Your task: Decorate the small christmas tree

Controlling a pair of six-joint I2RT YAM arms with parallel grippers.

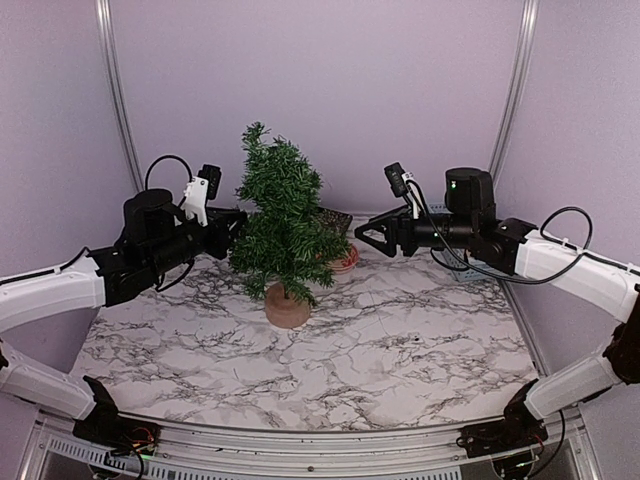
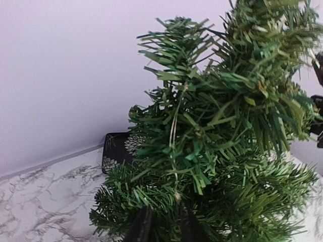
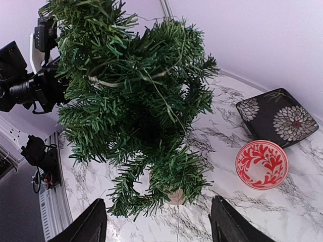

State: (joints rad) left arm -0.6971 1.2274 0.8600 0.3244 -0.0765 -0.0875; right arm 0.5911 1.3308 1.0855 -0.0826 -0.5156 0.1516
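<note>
The small christmas tree [image 1: 283, 215] stands between the 2 grippers, its branches closing over the left gripper [image 1: 237, 226], likely reaching in to seat the thin wire [image 2: 174, 126]; whether those jaws pinch anything I cannot tell. The right gripper [image 1: 366, 238] hangs wide and empty, tree just ahead, likely standing by.

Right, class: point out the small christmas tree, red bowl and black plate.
small christmas tree [image 1: 285, 215]: top view, middle branches
red bowl [image 3: 262, 164]: right wrist view, patterned inside
black plate [image 3: 276, 119]: right wrist view, centre
</note>
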